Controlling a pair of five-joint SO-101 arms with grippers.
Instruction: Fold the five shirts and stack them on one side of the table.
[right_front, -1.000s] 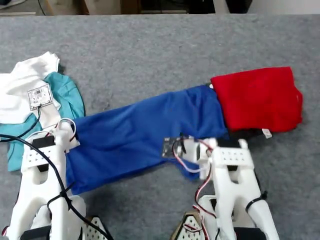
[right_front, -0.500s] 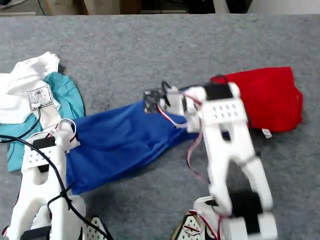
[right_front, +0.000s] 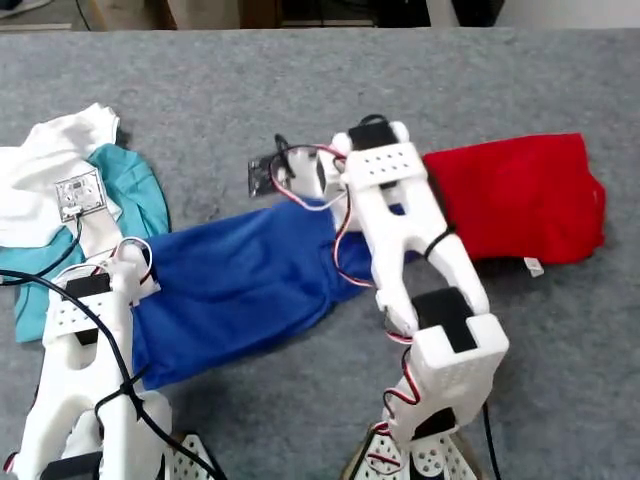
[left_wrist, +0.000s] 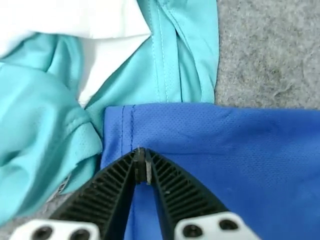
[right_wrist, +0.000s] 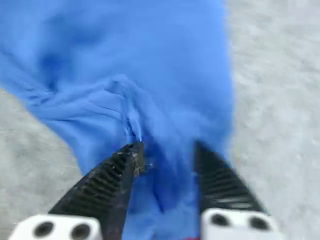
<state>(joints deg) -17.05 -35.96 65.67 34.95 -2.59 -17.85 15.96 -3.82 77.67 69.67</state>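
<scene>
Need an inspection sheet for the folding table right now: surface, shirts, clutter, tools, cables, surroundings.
Surface: grey, fuzzy table top.
Job's things: blue shirt stretched across the middle, rumpled at its right end; red shirt folded on the right; white shirt and teal shirt heaped unfolded at the left edge.
Clutter: nothing seen.
Grippers: left tool shut on the blue shirt's hemmed corner, next to the teal shirt; right tool open over the blue shirt's bunched fabric.
Cables: black cable looped at the near left; red and white wires hanging over the blue shirt.
Surroundings: furniture beyond the far edge.
</scene>
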